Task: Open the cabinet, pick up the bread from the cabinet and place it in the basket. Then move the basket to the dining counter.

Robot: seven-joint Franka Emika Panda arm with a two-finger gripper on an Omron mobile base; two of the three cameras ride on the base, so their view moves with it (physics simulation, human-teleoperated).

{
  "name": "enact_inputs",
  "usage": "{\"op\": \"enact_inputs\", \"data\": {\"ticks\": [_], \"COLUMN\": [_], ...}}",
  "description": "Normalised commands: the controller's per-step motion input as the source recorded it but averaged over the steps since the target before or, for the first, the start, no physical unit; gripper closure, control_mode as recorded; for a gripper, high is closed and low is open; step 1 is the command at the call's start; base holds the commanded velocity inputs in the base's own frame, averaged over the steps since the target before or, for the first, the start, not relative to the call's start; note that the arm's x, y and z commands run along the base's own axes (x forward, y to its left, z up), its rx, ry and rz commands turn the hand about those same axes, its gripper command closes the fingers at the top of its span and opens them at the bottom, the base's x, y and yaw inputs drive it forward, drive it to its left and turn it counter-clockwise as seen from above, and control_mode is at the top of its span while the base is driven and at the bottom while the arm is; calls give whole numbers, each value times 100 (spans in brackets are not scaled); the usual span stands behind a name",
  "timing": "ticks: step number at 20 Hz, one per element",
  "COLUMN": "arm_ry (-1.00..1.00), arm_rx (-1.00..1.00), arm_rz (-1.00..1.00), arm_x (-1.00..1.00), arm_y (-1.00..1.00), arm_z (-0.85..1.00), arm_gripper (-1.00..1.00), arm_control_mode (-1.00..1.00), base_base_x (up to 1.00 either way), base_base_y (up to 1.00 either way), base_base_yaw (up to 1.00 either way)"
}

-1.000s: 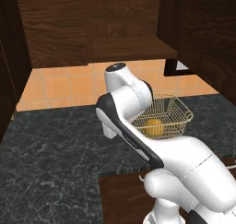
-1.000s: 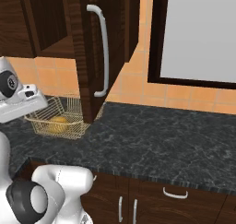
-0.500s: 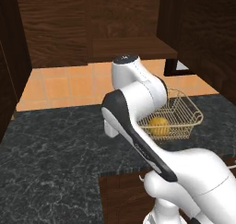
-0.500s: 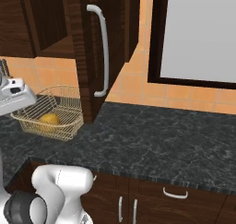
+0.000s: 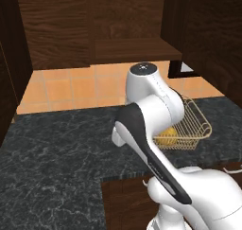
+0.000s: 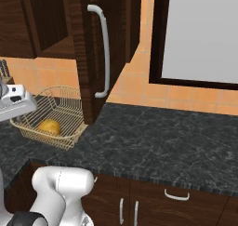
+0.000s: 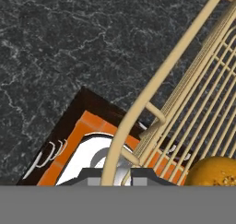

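My gripper (image 7: pixel 116 173) is shut on the rounded rim of the golden wire basket (image 7: pixel 154 87), which hangs just above the front edge of the black counter. The golden-orange bread (image 7: pixel 215 172) lies inside the basket. In the left base view the basket (image 5: pixel 196 125) sticks out to the right of my arm, with the bread (image 5: pixel 166 138) low in it. From the right, the basket (image 6: pixel 69 92) and bread (image 6: pixel 49 126) sit left of the open cabinet door (image 6: pixel 118 39). The dining counter is out of view.
The black veined counter (image 6: pixel 162 146) runs to the right below a large framed window (image 6: pixel 200 34). The open cabinet (image 5: pixel 127 25) and its shelf hang overhead, and the door's silver bar handle (image 6: pixel 105 53) is close to the basket. A knife block (image 6: pixel 4 69) stands far left.
My arm has turned and carried the basket with the bread a little to the right in the left base view. The grip on the rim is unchanged.
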Motion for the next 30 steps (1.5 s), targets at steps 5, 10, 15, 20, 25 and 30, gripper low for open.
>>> {"op": "enact_inputs", "data": {"ticks": [5, 10, 15, 20, 25, 30], "arm_ry": [0, 0, 0, 0, 0, 0], "arm_rx": [0, 0, 0, 0, 0, 0], "arm_rz": [0, 0, 0, 0, 0, 0], "arm_x": [-8, 0, 0, 0, 0, 0], "arm_y": [0, 0, 0, 0, 0, 0], "arm_z": [0, 0, 0, 0, 0, 0], "arm_gripper": [100, 100, 100, 100, 100, 100], "arm_control_mode": [100, 100, 100, 100, 100, 100], "base_base_x": [-38, -94, -84, -25, 3, 4], "base_base_y": [0, -3, -28, -88, -100, -100], "base_base_yaw": [0, -3, -12, -42, -53, -65]}}
